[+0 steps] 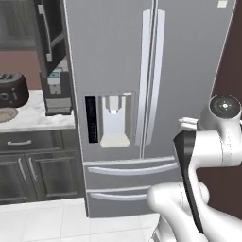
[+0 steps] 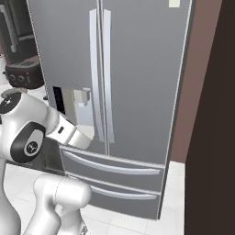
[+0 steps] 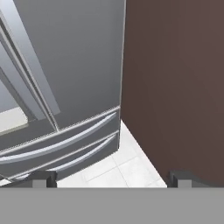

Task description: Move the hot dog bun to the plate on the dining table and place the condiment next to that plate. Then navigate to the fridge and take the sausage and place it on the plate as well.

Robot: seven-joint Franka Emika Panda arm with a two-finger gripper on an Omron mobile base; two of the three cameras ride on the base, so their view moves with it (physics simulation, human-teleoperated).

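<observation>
The fridge (image 1: 142, 85) stands straight ahead, a grey steel one with both upper doors shut and two long upright handles (image 2: 101, 73) at the middle seam. Its left door carries a water dispenser (image 1: 113, 120), and two drawers (image 1: 130, 168) sit below the doors. In the hand view my gripper (image 3: 112, 179) is open, its dark fingertips (image 3: 43, 177) far apart with nothing between them, looking at the fridge (image 3: 65, 65) lower right corner. The hot dog bun, plate, condiment, dining table and sausage are out of view.
A dark brown wall (image 2: 202, 92) runs close along the fridge's right side. To the left, a marble counter (image 1: 33, 120) holds a toaster (image 1: 12, 90) and a coffee machine (image 1: 57, 92), with dark cabinets (image 1: 28, 170) beneath. White tiled floor (image 3: 118, 170) lies in front.
</observation>
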